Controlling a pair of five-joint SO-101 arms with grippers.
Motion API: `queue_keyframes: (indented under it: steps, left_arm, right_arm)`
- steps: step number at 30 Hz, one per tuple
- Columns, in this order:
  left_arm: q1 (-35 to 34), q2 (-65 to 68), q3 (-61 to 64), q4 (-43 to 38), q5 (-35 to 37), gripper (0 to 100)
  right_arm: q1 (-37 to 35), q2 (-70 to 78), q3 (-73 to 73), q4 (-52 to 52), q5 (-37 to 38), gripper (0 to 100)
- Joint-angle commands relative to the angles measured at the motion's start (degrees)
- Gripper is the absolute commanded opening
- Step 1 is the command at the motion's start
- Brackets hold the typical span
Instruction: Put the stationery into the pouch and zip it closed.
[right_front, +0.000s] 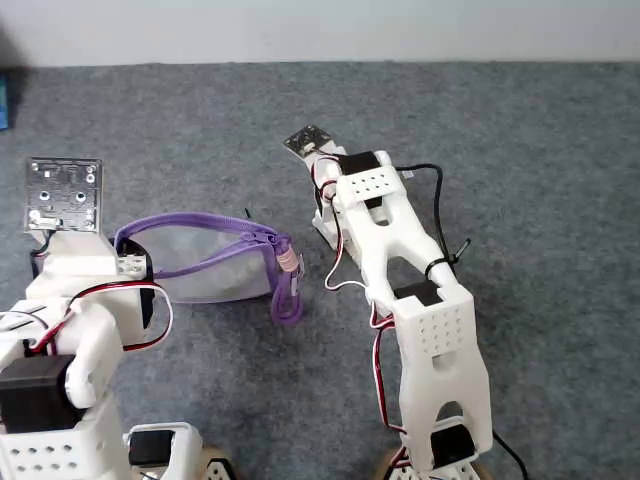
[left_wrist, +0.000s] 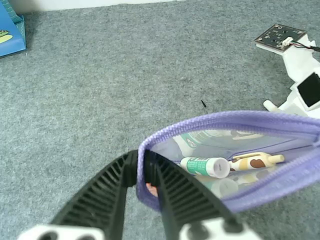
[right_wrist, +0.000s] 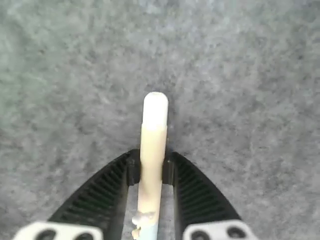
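A purple-trimmed clear pouch (right_front: 205, 265) lies open on the grey carpet, with its zip slider (right_front: 287, 262) at the end nearer the right arm. My left gripper (left_wrist: 145, 170) is shut on the pouch's rim (left_wrist: 150, 145) at the opposite end. Inside the pouch lie a green-and-white tube (left_wrist: 205, 165) and a cream pen with brown patches (left_wrist: 255, 161). My right gripper (right_wrist: 150, 167) is shut on a cream-white pen (right_wrist: 153, 135) just above the carpet, right of the pouch. In the high view that gripper (right_front: 325, 228) sits under its own arm.
A purple wrist strap (right_front: 288, 300) trails from the pouch's slider end. A blue object (left_wrist: 10, 30) stands at the far left edge of the carpet. Bare carpet (right_front: 540, 150) stretches behind and to the right of both arms.
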Motion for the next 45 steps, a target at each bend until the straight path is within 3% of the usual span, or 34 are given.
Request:
queue_keyframes:
  steps: [1, 14, 22, 28, 37, 45]
  left_arm:
    - [0.2, 0.6, 2.8, 0.4, 0.4, 1]
    - [0.5, 0.8, 2.8, 0.3, 0.3, 1]
    - [0.5, 1.0, 2.9, 0.3, 0.3, 1]
    - [0.5, 1.0, 2.9, 0.3, 0.3, 1]
    - [0.6, 1.1, 2.9, 0.3, 0.4, 1]
    - [0.5, 0.7, 4.6, 0.2, 0.3, 1]
  right_arm:
    - [-1.1, -5.0, -0.7, 3.5, -2.9, 0.6]
    - [-1.5, -32.7, -0.7, 25.9, -8.8, 0.8]
    - [-4.4, -57.3, -0.7, 27.6, -12.1, 0.8]
    - [-11.6, -70.3, -0.4, 17.0, -20.0, 0.8]
    - [-19.0, -72.7, -0.2, -6.6, -32.7, 0.8]
    - [-22.6, -72.2, 9.7, -25.5, -34.5, 0.8]
